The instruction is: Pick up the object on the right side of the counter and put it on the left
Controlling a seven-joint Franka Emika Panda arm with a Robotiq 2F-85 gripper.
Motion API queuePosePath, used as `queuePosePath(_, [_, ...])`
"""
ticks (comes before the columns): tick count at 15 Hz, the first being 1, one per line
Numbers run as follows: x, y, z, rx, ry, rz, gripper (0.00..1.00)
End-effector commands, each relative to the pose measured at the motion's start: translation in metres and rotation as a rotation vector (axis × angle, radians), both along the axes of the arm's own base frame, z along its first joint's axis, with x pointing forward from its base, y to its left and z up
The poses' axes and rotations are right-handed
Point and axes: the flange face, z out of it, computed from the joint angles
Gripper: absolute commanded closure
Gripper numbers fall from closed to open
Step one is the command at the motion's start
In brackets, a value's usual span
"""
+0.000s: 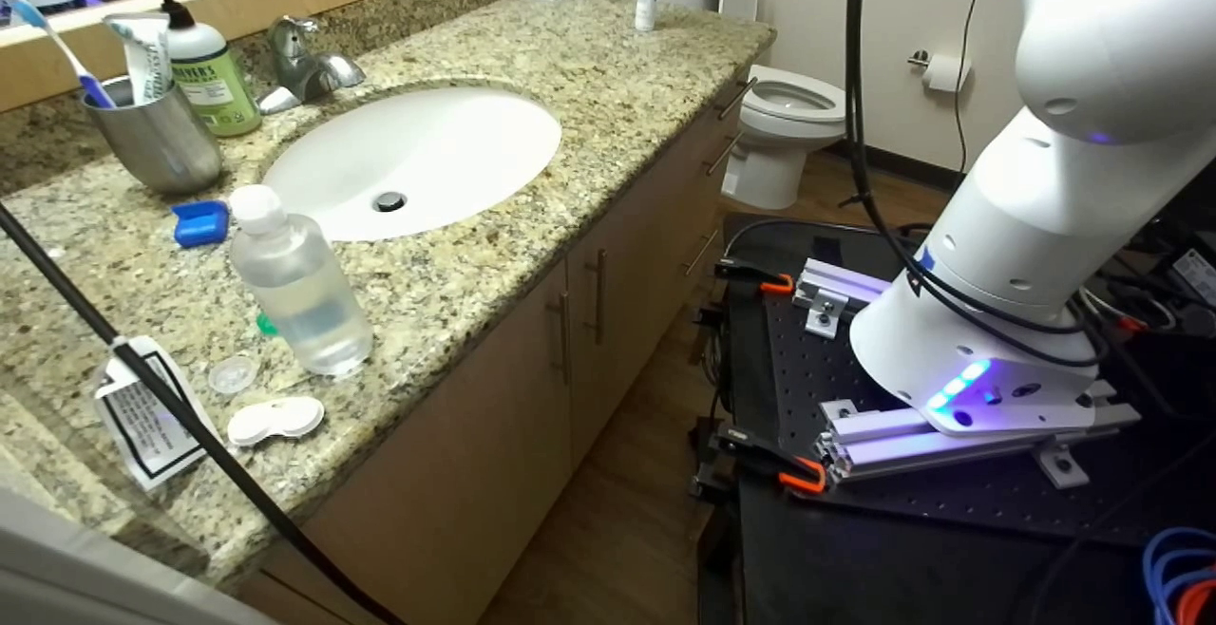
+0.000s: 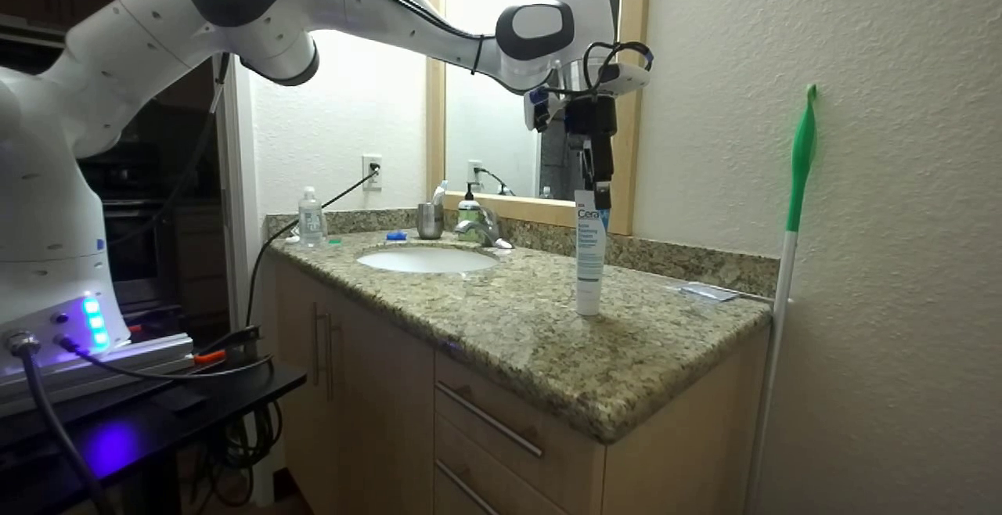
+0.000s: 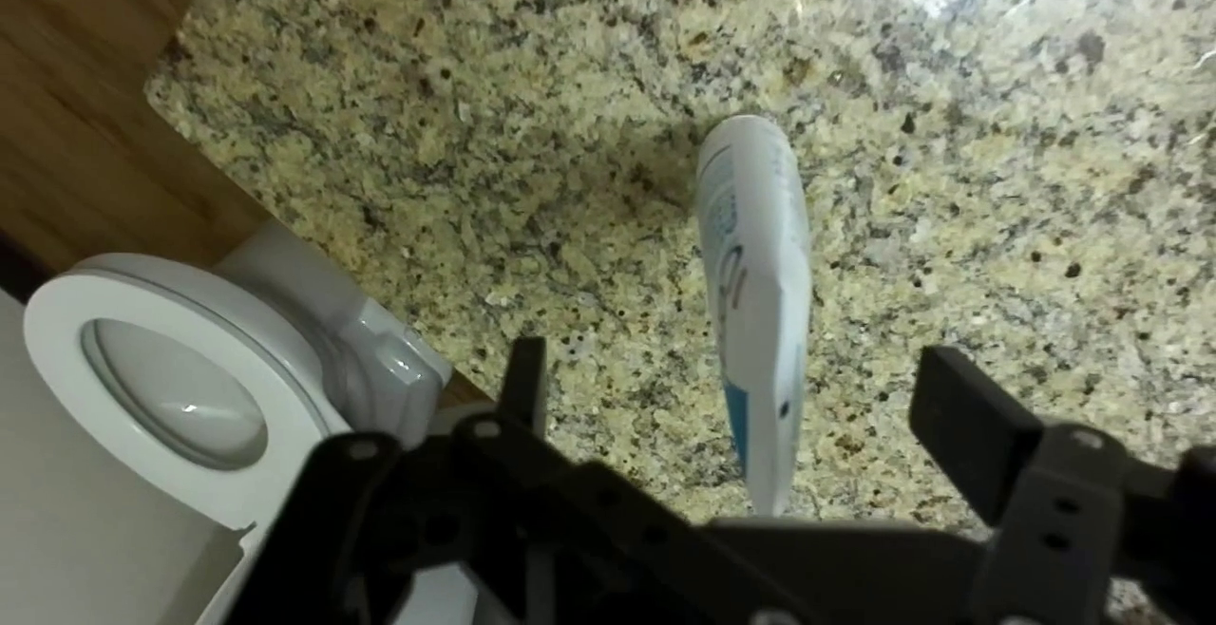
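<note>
While the white tube (image 2: pixel 590 264) stands upright on the worktop (image 2: pixel 501 319), to the right of the sink (image 2: pixel 427 260) in an exterior view, the hand (image 3: pixel 736 397) points down at it with its fingers (image 3: pixel 974 435) spread wide. In the wrist view the tube's flat end shows between the fingers — a gap is seen on each side. A finger overlaps the tube's top in an exterior view; how far down it reaches cannot be told. Behind the sink rises the faucet (image 1: pixel 309 65), with a pump bottle (image 1: pixel 211 84) near it and a steel cup (image 1: pixel 157 145) holding a toothbrush (image 1: pixel 62 50). On the side of the sink away from the tube stands a clear bottle (image 1: pixel 302 293), with a blue box (image 1: pixel 201 223) between it and the cup. Farther from the sink, at that same end, lie a white case (image 1: pixel 275 421) and a printed packet (image 1: pixel 142 421) — the two near each other. A flat sachet (image 2: pixel 708 291) rests to the right of the sink, near the backsplash (image 2: pixel 689 266), and a green-handled pole (image 2: pixel 804 155) stands against the wall (image 2: pixel 892 264) past it. Beyond the sink in an exterior view, past the worktop's end, stands a toilet (image 1: pixel 798 126).
</note>
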Motion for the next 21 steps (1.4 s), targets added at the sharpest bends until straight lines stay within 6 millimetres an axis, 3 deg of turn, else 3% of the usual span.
queuePosePath(1, [0.004,0.001,-0.004,-0.005,0.010,-0.013,0.34])
queuePosePath(3, [0.012,0.010,-0.007,0.001,0.031,-0.027,0.48])
queuePosePath(10, [0.020,0.012,-0.017,0.024,0.029,-0.086,0.96])
queuePosePath(15, [0.031,0.009,-0.019,0.046,-0.125,-0.068,0.95])
queuePosePath(16, [0.039,0.045,0.049,0.074,-0.184,-0.053,0.95])
queuePosePath(18, [0.045,0.055,0.065,0.059,-0.249,0.032,0.95])
queuePosePath(21, [0.056,0.088,0.128,0.001,-0.290,0.199,0.95])
